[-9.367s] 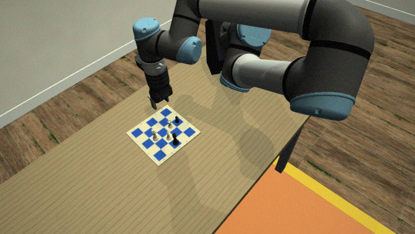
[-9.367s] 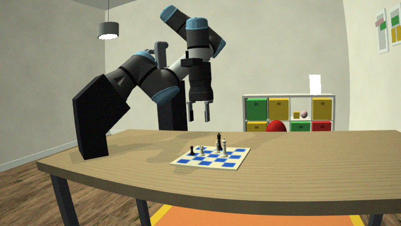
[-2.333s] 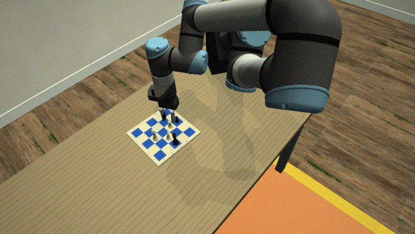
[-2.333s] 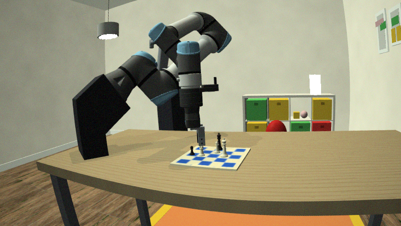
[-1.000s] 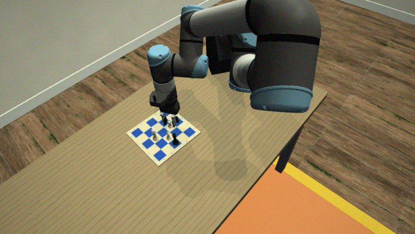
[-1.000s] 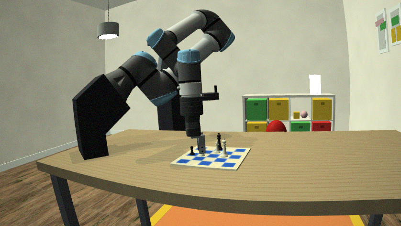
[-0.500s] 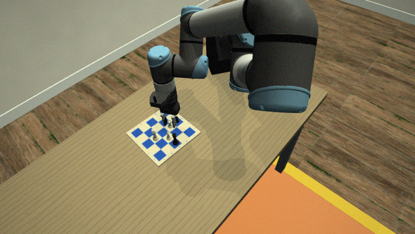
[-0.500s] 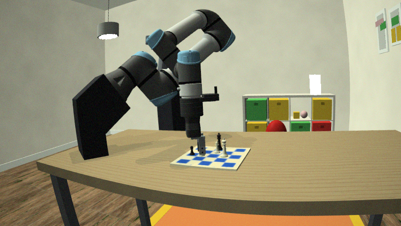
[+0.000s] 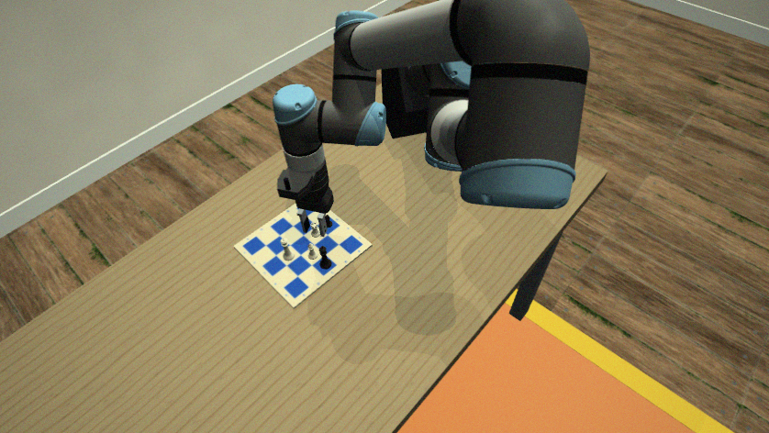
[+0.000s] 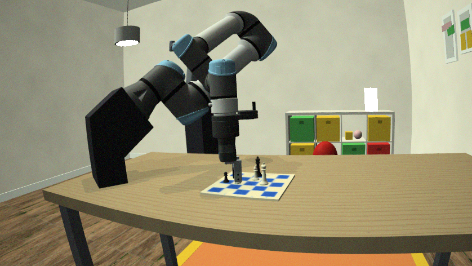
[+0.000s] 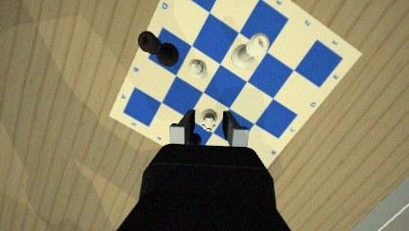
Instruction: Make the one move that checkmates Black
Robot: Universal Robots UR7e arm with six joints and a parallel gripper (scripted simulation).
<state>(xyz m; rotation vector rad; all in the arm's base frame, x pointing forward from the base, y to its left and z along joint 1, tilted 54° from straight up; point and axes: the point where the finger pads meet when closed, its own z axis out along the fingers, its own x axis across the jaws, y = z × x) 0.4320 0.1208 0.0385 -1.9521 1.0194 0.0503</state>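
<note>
A small blue-and-cream chessboard lies on the table. My gripper is low over the board's far edge, open, with its fingers on either side of a white rook; they do not press on it. A black pawn stands just beside it. A second white piece, a tall white piece and a tall black piece stand upright mid-board.
The wooden table carries only the board. The arm's large links hang over the table's far side. A shelf with coloured boxes stands behind the table.
</note>
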